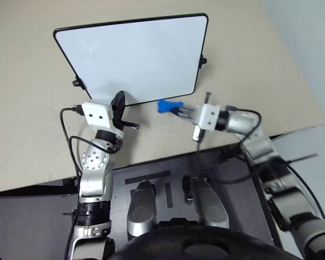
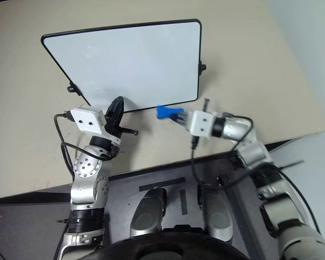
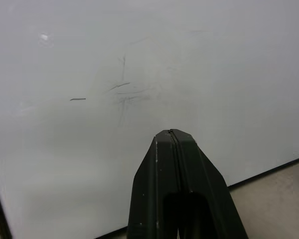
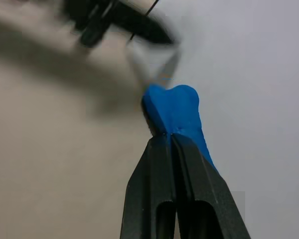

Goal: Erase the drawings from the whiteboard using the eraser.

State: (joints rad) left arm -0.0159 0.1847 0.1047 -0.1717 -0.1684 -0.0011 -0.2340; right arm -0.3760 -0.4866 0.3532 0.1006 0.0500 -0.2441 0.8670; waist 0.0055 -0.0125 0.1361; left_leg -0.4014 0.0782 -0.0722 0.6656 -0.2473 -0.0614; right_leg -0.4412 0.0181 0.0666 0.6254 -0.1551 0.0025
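Note:
The whiteboard (image 1: 135, 54) stands tilted up on the beige table, its glossy surface looking blank in the head views. In the left wrist view the drawings (image 3: 120, 93) show as a few faint thin strokes and a smear. My right gripper (image 1: 180, 110) is shut on the blue eraser (image 1: 168, 105), which sticks out past the fingertips (image 4: 162, 142). It hovers just off the board's near edge, close to the near right corner. My left gripper (image 1: 118, 101) is shut with nothing in it, at the board's near edge further left, pointing across the board (image 3: 65, 164).
Small black clips (image 1: 202, 60) (image 1: 76, 83) jut from the board's sides. The beige table (image 1: 27, 119) reaches well left of and behind the board. Its right edge (image 1: 306, 81) slants close to my right arm, and its dark front edge (image 1: 151, 158) runs below both grippers.

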